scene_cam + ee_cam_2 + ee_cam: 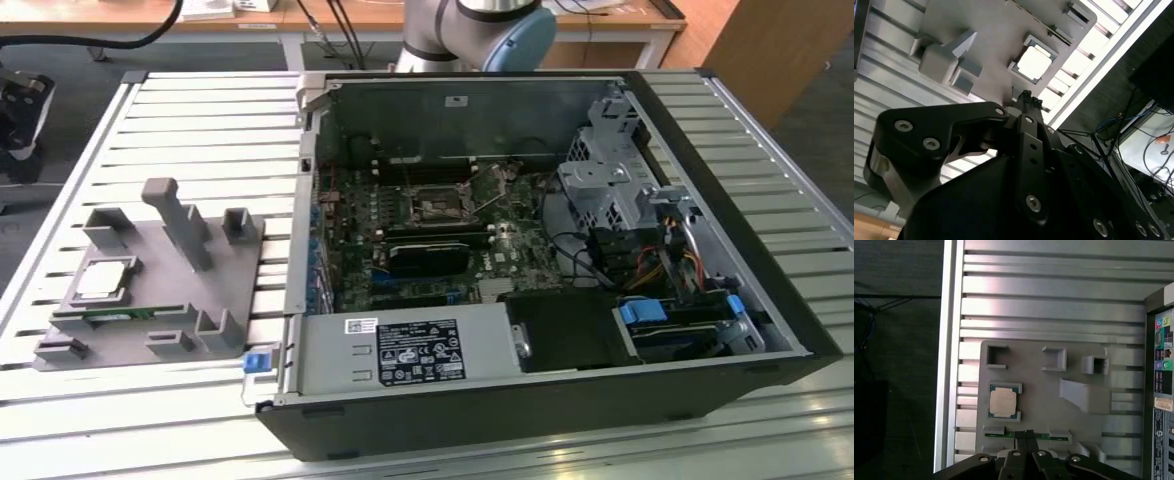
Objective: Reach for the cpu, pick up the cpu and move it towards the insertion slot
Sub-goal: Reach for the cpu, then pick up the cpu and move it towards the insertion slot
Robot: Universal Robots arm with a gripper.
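Cpu (1003,402) sits on grey holder (1046,405) near the end effector (1027,436), apparently pressed together, empty.

Shiny silver metal atop the cpu (1003,403), seated in a tray (1039,400) of matt grey plastic. Ribbed bright metal for the table (200,130). Matt black finish on the gripper (1026,96), with glossy screw heads. Dull bare metal inside the computer case (454,105).

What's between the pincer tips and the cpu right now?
In the first wrist view, only bare grey fixture plate and the raised pocket rim around the cpu separate it from the shut pincer, whose tips overlap the green memory stick.
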